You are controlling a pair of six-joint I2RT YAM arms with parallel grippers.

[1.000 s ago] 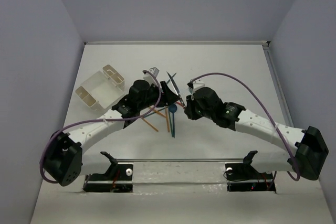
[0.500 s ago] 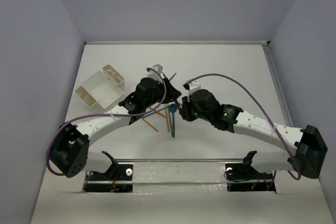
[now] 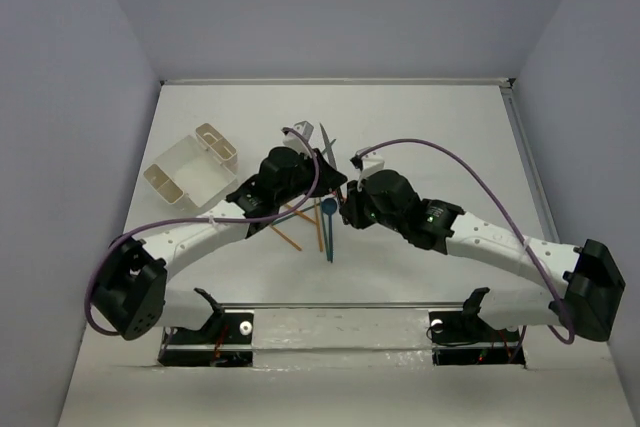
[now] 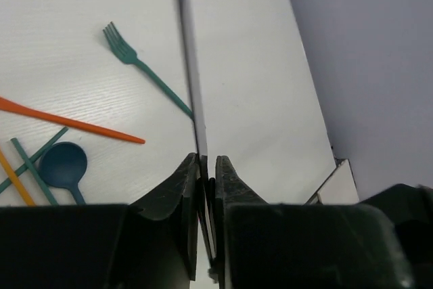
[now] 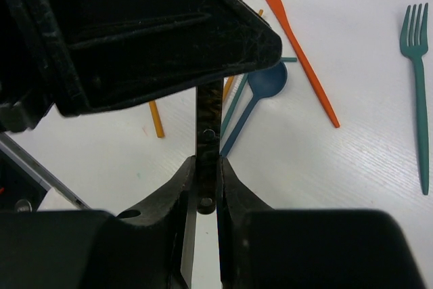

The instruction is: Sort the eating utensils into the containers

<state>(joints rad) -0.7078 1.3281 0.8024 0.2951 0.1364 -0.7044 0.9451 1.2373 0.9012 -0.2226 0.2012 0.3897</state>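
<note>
Above the table [image 3: 450, 127], the left gripper [image 4: 206, 160] and right gripper [image 5: 207, 160] both pinch a thin dark grey utensil [image 5: 208, 109].

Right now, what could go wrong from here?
Both the left tool and the right tool look shut on the same dark grey utensil; pulling apart before one opens could wrench it out of a grip.
The two tools nearly touch, so a careless move could make them collide.
</note>
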